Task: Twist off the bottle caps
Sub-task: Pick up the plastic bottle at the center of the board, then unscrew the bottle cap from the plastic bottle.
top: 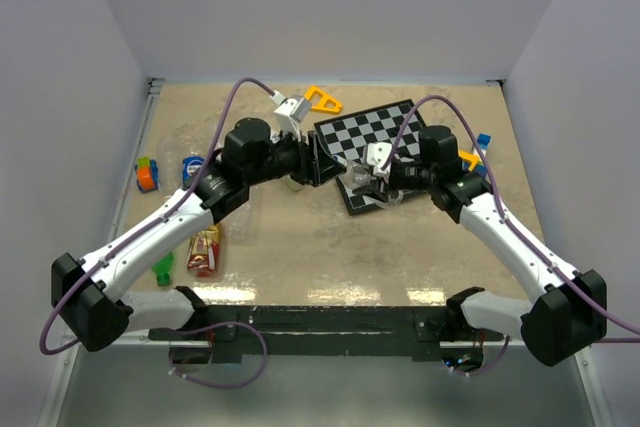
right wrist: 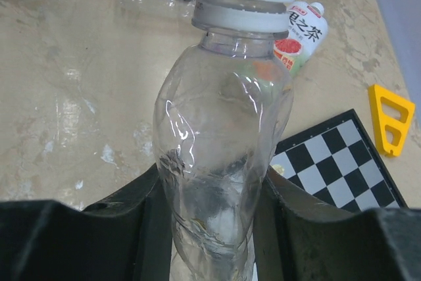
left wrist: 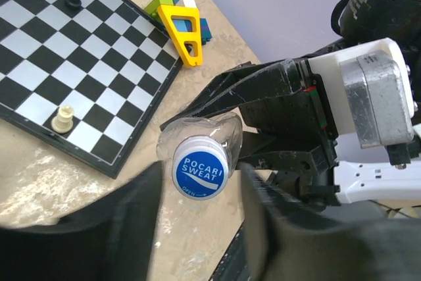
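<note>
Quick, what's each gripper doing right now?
Left gripper: jaws flank the bottle cap; they are open, not gripping it.
Right gripper: closed on the clear bottle.

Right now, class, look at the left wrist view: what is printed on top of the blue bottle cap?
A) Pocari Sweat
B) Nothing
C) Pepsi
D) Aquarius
A: the blue bottle cap on the clear bottle reads POCARI SWEAT in white letters.
</note>
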Action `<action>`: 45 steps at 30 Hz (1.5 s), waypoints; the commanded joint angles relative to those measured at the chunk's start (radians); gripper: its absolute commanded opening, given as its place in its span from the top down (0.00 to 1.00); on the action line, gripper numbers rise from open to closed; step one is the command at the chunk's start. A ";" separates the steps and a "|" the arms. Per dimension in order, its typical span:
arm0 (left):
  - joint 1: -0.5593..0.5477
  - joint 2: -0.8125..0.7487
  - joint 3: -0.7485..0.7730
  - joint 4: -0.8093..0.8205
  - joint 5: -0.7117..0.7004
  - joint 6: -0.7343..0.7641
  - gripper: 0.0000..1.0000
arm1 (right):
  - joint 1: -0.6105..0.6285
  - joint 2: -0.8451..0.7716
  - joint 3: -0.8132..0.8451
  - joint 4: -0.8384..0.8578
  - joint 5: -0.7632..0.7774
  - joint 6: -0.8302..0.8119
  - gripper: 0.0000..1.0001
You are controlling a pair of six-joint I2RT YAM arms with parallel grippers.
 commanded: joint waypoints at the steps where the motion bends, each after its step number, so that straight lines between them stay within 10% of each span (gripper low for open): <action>1: -0.002 -0.105 -0.010 0.006 -0.030 0.056 0.32 | 0.008 -0.005 0.012 -0.047 -0.052 -0.036 0.98; 7: 0.003 -0.257 -0.054 -0.075 -0.068 0.228 0.00 | 0.008 -0.022 -0.014 -0.087 -0.099 -0.094 0.99; 28: 0.001 -0.414 -0.209 -0.056 0.226 0.654 0.02 | 0.008 -0.001 -0.008 -0.201 -0.133 -0.228 1.00; 45: 0.000 -0.354 -0.258 0.036 0.171 0.599 0.00 | 0.008 0.030 0.024 -0.283 -0.145 -0.295 1.00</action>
